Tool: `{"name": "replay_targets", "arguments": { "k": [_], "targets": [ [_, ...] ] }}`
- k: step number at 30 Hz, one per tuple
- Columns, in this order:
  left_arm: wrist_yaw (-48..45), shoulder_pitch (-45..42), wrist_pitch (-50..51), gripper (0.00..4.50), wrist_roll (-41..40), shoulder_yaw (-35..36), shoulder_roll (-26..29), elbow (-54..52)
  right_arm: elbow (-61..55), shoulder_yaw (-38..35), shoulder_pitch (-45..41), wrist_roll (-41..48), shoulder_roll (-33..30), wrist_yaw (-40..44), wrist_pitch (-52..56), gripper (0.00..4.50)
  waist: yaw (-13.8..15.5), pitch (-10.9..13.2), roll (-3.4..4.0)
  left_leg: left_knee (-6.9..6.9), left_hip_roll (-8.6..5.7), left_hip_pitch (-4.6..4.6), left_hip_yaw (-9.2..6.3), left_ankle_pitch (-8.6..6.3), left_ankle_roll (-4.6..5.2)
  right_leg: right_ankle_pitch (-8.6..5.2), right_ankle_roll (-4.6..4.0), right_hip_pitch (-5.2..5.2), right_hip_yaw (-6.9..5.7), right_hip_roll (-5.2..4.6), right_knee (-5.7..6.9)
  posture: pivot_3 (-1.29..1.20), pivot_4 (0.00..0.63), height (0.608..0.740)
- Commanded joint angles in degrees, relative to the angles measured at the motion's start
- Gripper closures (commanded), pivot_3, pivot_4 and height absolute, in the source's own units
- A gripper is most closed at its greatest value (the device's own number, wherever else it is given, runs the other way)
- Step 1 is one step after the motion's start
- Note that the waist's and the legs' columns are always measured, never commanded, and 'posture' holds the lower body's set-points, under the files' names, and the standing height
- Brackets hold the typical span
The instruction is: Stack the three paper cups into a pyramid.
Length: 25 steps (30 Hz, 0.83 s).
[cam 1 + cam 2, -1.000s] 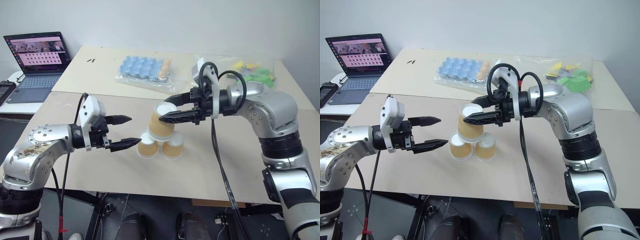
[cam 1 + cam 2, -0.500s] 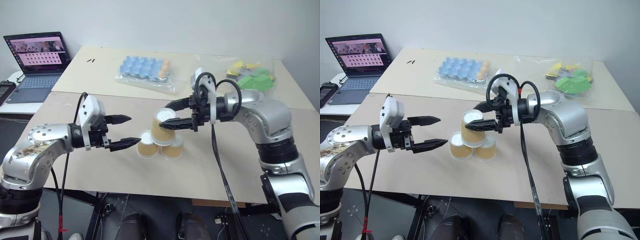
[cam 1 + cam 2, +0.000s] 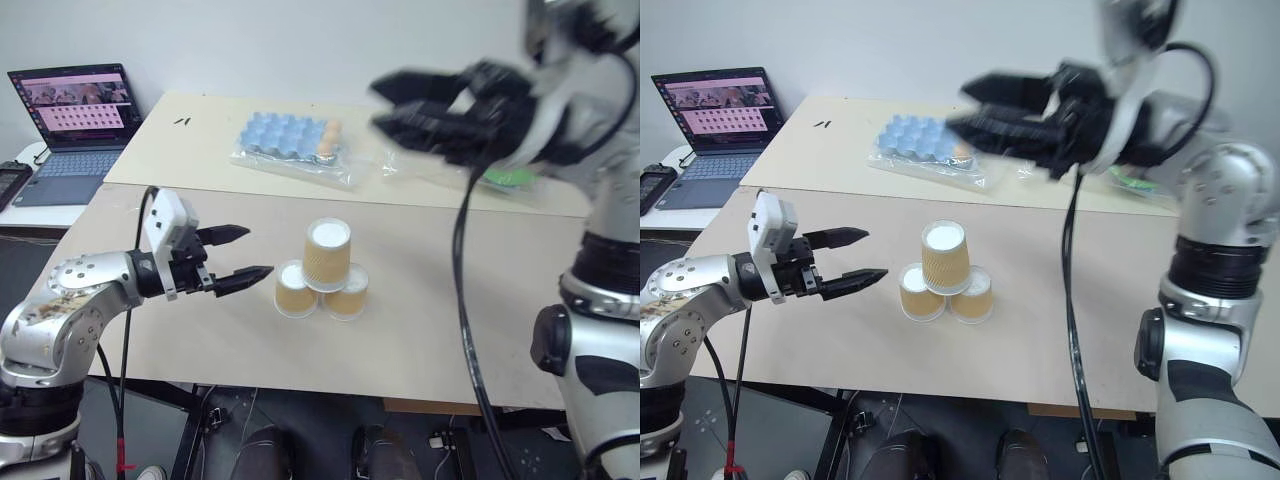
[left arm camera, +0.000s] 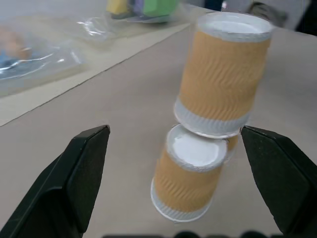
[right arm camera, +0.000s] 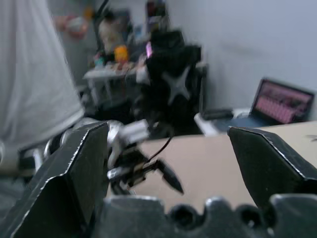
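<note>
The three paper cups are standing as a finished pyramid; left gripper and right gripper are both hanging spread and empty, leaving only withdrawal.

The near beige table carries the three paper cups, all upside down: two stand side by side, touching, with the third resting on their white bottoms. Behind it, a second beige table holds a blue tray in a clear plastic bag and, further right, another clear bag with green and yellow pieces inside. A low side surface at the left bears an open laptop.
</note>
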Motion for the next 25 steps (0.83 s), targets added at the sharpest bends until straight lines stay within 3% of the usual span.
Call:
{"name": "replay_targets", "arguments": {
  "k": [1, 5, 11, 18, 25],
  "targets": [
    [12.02, 1.79, -2.73, 0.0, 3.73, 6.61, -4.74, 1.62, 0.53, 3.72, 9.0, -15.92, -4.07, -13.99, -6.84, 0.05, 0.15, -0.11, -0.18, -0.01, -0.01, 0.04, -0.01, 0.0, 0.0, 0.0, 0.0, 0.03, -0.01, -0.02, -0.02, 0.0, 0.15, 0.724],
    [26.63, 2.25, -7.24, 0.0, 10.87, 10.21, -12.38, 6.23, 1.48, 10.0, 21.51, -31.24, -4.04, -28.1, -12.4, 0.05, 0.25, -0.12, -0.19, 0.02, -0.12, -0.03, 0.04, 0.01, -0.01, -0.01, 0.01, -0.11, 0.03, -0.23, -0.03, 0.0, 0.15, 0.724],
    [40.75, -0.95, -19.29, 0.0, 20.34, 11.65, -19.62, 18.82, 6.16, 9.82, 31.26, -43.13, 3.14, -43.53, -28.52, 0.05, -0.25, -0.1, -0.15, -0.05, -0.12, -0.04, 0.15, 0.07, -0.08, -0.01, 0.02, -0.19, 0.04, -0.15, 0.01, 0.0, 0.15, 0.724],
    [47.68, -5.7, -34.04, 0.0, 26.95, 10.45, -21.62, 36.55, 17.86, 1.99, 37.48, -43.12, 12.55, -52.39, -49.71, 0.05, -0.39, -0.12, -0.17, -0.05, -0.11, 0.11, 0.17, 0.07, -0.09, -0.02, 0.03, 0.01, -0.02, -0.12, -0.03, 0.0, 0.15, 0.724],
    [47.79, -8.57, -40.26, 0.0, 28.43, 9.52, -20.41, 43.52, 23.45, -0.38, 36.81, -41.21, 14.31, -51.33, -53.83, 0.05, -0.79, -0.12, -0.17, -0.04, -0.09, 0.05, 0.31, 0.08, -0.08, -0.01, 0.05, -0.08, 0.0, -0.12, -0.01, 0.0, 0.15, 0.724]
  ]
}}
